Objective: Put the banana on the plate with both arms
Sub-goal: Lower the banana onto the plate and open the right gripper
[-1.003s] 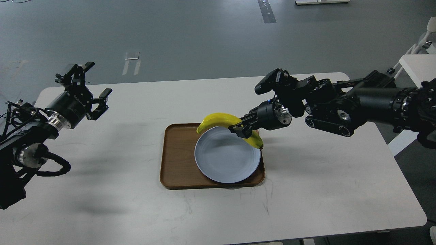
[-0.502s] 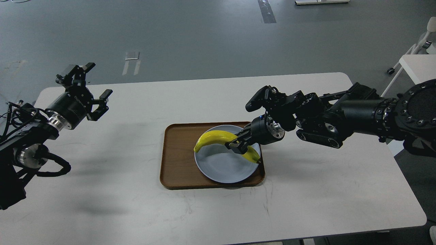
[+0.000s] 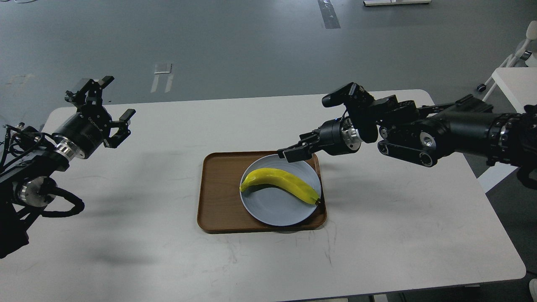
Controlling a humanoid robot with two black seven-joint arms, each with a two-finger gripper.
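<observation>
Two black jointed robot arms, the left arm (image 3: 46,155) and the right arm (image 3: 440,130), are seen built from thick cylindrical segments, each fitted with a silver wrist ring, black looped cables, round silver joint caps, and white lettering printed on the left wrist housing.

A short line of pale lettering runs along the black wrist housing of the left end effector (image 3: 110,100), at the left of the frame; it is too small to read; no other text, label or number is legible
</observation>
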